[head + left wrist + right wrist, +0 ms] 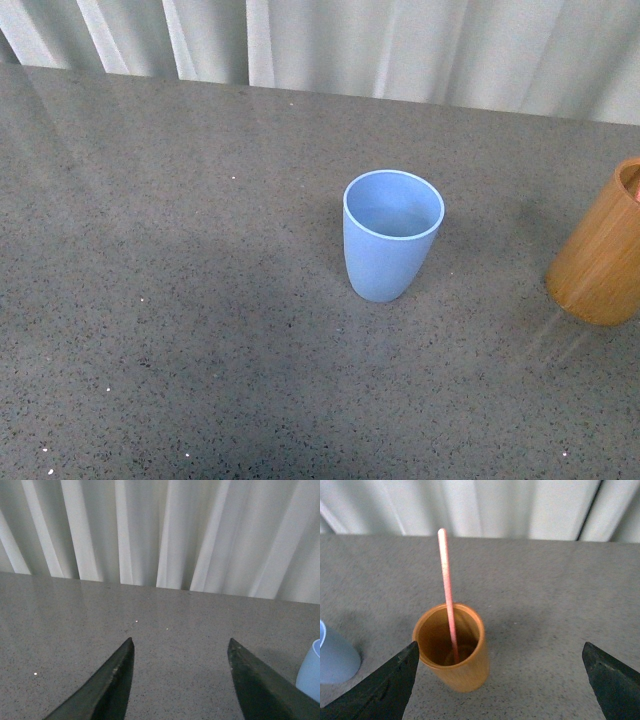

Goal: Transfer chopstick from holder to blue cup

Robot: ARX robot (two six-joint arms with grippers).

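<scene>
Right claw (500, 647) spread wide, empty; orange holder (470, 672) just ahead, nearer one finger. Likely lining up pinch. Pink chopstick (447, 600) leans inside holder, top exposed for grasping. Blue cup (390, 240) on claw's left, mouth up. Left claw (181, 641) apart, idle.

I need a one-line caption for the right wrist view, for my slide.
Open right gripper facing the orange holder, one pink chopstick standing in it, blue cup nearby.

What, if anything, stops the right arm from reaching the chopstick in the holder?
Nothing visible, so probably yes, it can. The right gripper is open, facing the holder, and the chopstick sticks up well above the rim. The blue cup stands apart, off to one side.
</scene>
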